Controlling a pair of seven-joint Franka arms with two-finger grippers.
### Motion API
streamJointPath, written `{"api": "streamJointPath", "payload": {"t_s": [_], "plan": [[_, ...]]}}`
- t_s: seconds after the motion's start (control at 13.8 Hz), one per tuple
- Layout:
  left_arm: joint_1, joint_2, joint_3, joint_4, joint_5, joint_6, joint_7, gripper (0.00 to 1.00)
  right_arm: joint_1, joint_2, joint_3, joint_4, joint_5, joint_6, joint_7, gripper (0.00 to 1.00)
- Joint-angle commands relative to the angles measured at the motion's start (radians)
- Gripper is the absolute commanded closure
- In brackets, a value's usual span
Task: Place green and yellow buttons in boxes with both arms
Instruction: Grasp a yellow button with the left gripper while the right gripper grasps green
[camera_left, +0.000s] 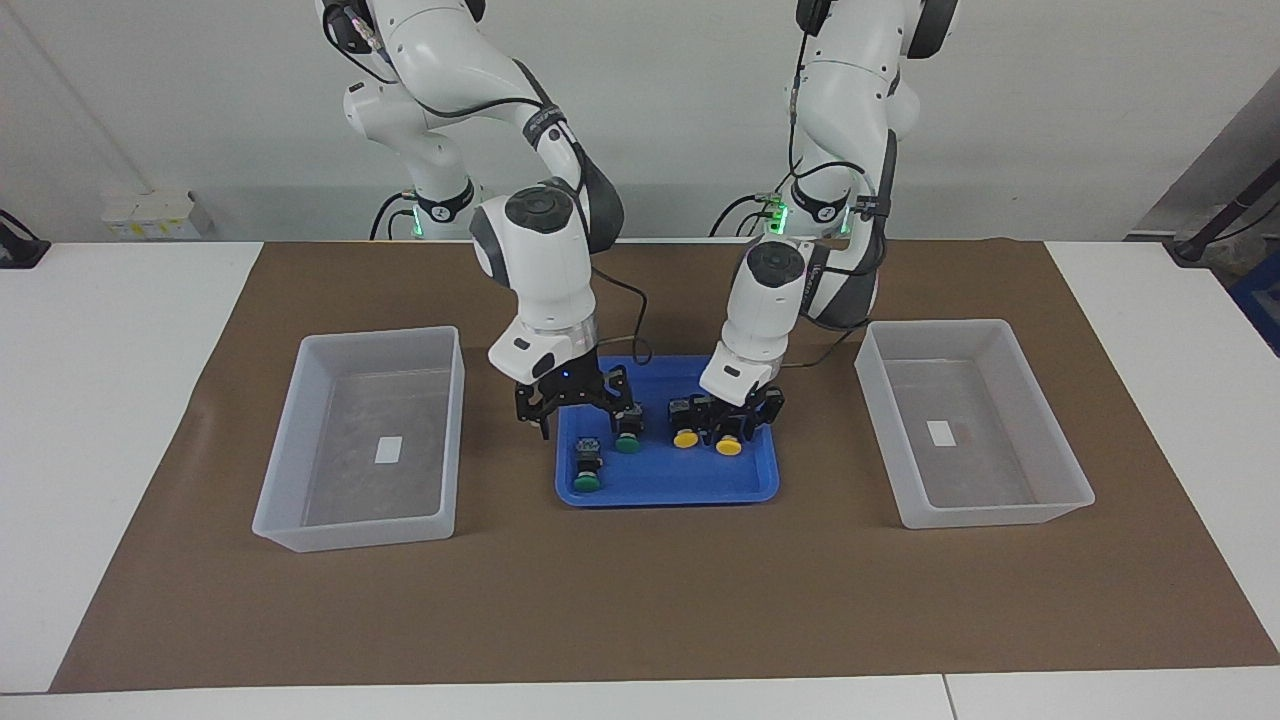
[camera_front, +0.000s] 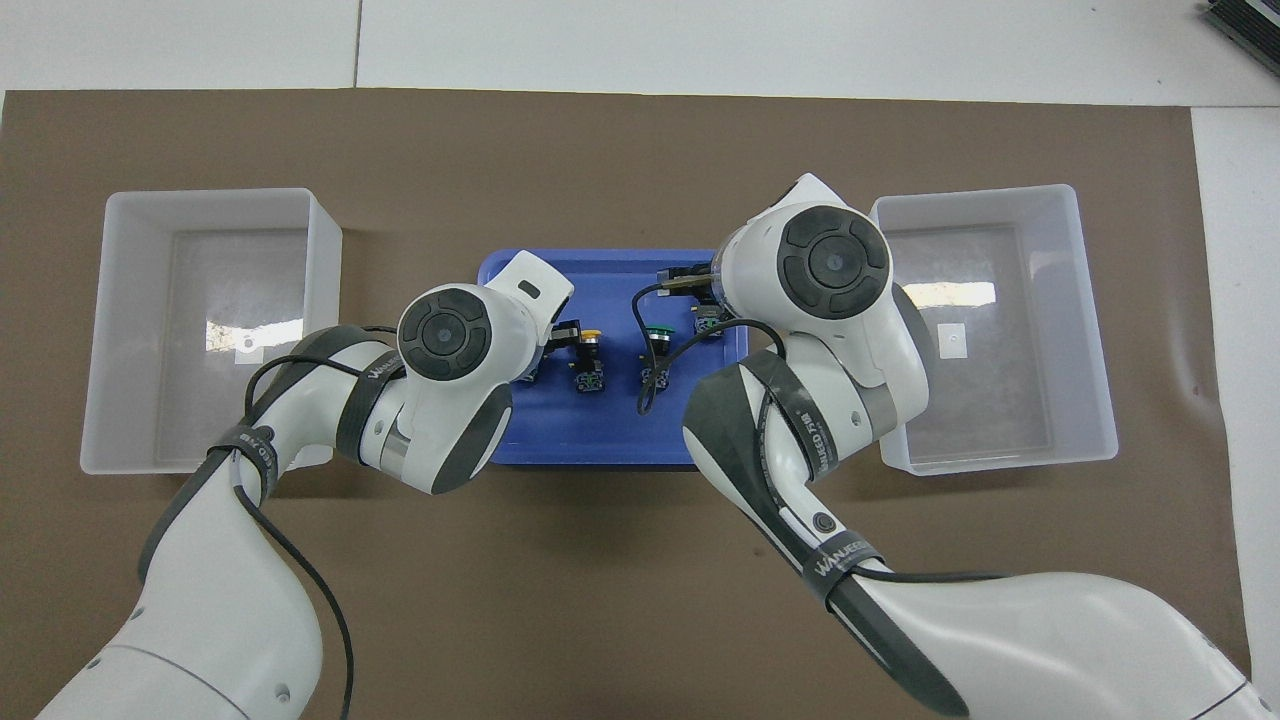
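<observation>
Four buttons, all in a shallow blue tray (camera_left: 670, 485) at mid-bench on a brown mat (camera_left: 640, 600), none in either box. Of the two green ones, first green button (camera_left: 587, 481) toward the edge away from the robots, second green button (camera_left: 627, 443) a little closer to the robots' edge. Beside that, toward the left arm's end of the bench, first yellow button (camera_left: 685, 437), then second yellow button (camera_left: 729, 445) just next to it. Well above the tray's right-arm end, right gripper (camera_left: 575, 408), spread wide and holding nothing, one fingertip above the second green button. Down at the second yellow button, left gripper (camera_left: 738, 412), close around its black body; cannot tell how far open, nor whether gripping. From overhead, both claws mostly hidden under the white wrists. Toward the right arm's end of the bench, well apart from the tray, right-end box (camera_left: 350, 528); toward the left arm's end, left-end box (camera_left: 990, 510), each with a small white label on its floor.
</observation>
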Motion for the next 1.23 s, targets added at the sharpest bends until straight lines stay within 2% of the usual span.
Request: {"api": "streamJointPath", "payload": {"t_s": [0.0,0.07,0.14,0.29,0.43,0.79,1.16], "plan": [[-0.021,-0.013,0.017,-0.027,-0.001,0.028,0.003,0.48,0.007,0.044,0.002,0.013,-0.018,0.039,-0.008,0.0],[-0.018,-0.013,0.017,-0.027,-0.001,0.029,0.006,0.57,0.018,0.056,0.0,0.008,-0.018,0.066,-0.006,0.0],[-0.015,-0.013,0.017,-0.027,-0.001,0.029,0.011,0.66,0.018,0.069,0.0,0.008,-0.02,0.071,-0.005,0.14],[-0.01,-0.013,0.017,-0.025,-0.001,0.029,0.02,0.84,0.018,0.086,0.0,0.008,-0.02,0.094,-0.003,0.29],[-0.009,-0.011,0.017,-0.024,-0.001,0.029,0.02,1.0,0.018,0.107,-0.001,0.005,-0.02,0.117,0.006,0.32],[0.028,-0.003,0.017,0.037,0.0,-0.018,0.029,1.0,0.017,0.107,-0.004,-0.033,-0.102,0.122,0.046,0.32],[0.106,-0.013,0.017,0.2,0.0,-0.225,0.045,1.0,0.018,0.113,-0.003,-0.037,-0.123,0.126,0.069,0.32]]}}
